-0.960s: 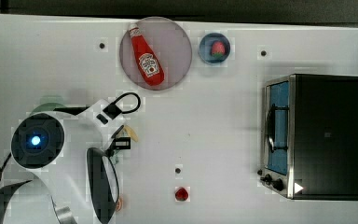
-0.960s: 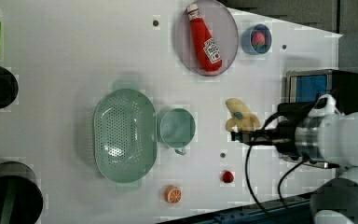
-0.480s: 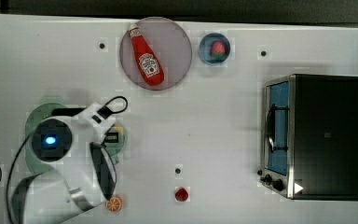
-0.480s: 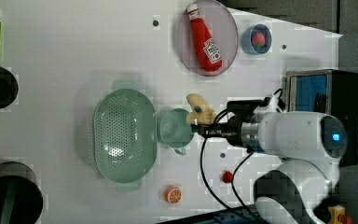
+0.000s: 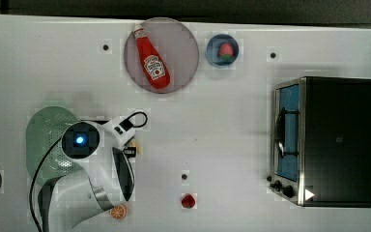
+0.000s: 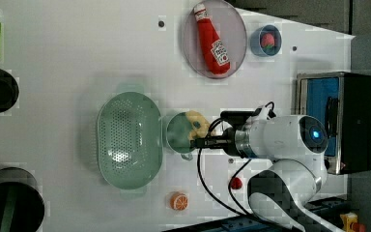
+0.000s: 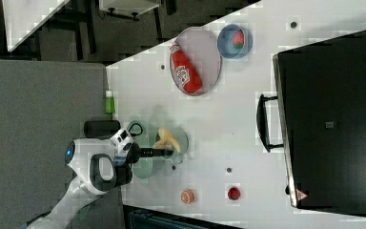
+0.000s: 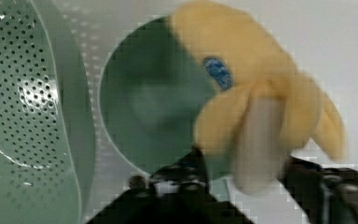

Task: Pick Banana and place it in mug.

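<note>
Wrist view: the claw (image 8: pixel 242 184) has its fingers spread, the banana (image 8: pixel 256 107) between them; whether they grip it I cannot tell. Just beyond the fingertips sits the mug (image 8: pixel 154 102), past it the green basket (image 8: pixel 28 107).

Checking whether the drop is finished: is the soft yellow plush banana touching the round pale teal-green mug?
Cannot tell. In the wrist view the banana overlaps the mug rim, blurred, between the gripper's fingers; no view shows contact or a gap plainly.

yellow banana (image 8: pixel 256 88), teal mug (image 8: pixel 154 102), perforated green basket (image 6: pixel 125 140)
</note>
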Robot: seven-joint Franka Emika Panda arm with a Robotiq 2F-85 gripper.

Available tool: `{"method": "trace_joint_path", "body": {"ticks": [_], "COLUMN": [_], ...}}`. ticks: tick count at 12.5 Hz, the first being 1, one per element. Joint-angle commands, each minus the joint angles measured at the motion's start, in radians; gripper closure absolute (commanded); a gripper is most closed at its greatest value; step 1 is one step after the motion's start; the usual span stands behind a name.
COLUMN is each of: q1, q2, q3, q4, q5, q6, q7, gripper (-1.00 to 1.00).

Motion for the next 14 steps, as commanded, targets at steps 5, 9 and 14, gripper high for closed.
{"method": "trace_joint_path", "body": {"ticks": [5,9,14], "q1": [-0.007,-0.035,-0.07], "q2": [-0.125,-0.312,-0.458], "q3": [0.009,-0.1,-0.335], "q4": [0.021,0.041,0.216], "q5": [0.008,0.008,0.004], "q6": [0.011,-0.094,-0.457], "q7": [0.042,0.042,0.041], "gripper": [-1.0,-1.0,-1.0]}}
